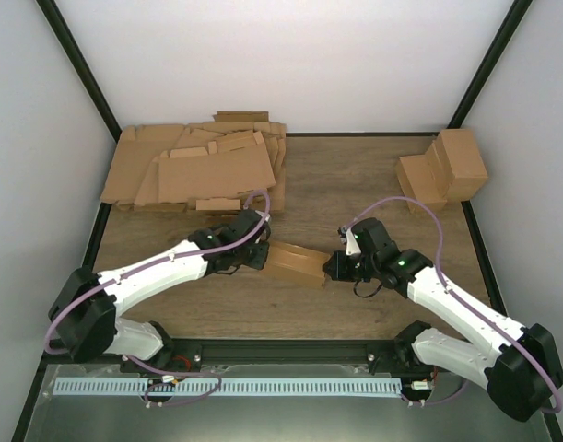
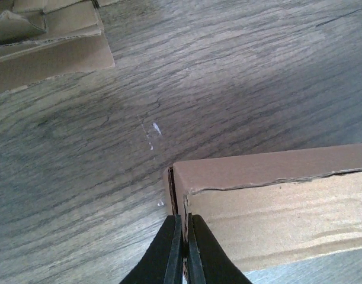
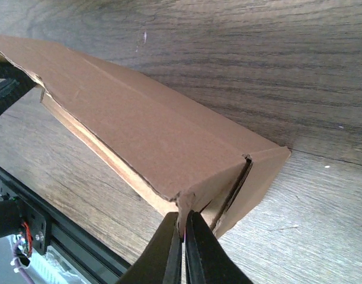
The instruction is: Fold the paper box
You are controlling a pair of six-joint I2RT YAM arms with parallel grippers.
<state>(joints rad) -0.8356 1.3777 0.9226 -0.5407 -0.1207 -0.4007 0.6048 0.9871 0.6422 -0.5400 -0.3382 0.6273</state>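
Brown paper box (image 1: 295, 262) — flaps not yet closed, jaws pinching each end

Cannot follow the folded brown cardboard box (image 2: 275, 201) past the left wrist view's right edge. Only get a corner of the heap of flat brown cardboard sheets (image 2: 44, 47). From above, lose both box ends under the left gripper (image 1: 261, 256) and right gripper (image 1: 330, 267).

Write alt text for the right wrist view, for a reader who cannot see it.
The right fingers pinch a corner flap at the near end of the brown paper box. The box stretches away to the upper left over the wooden table; a black rail shows lower left.
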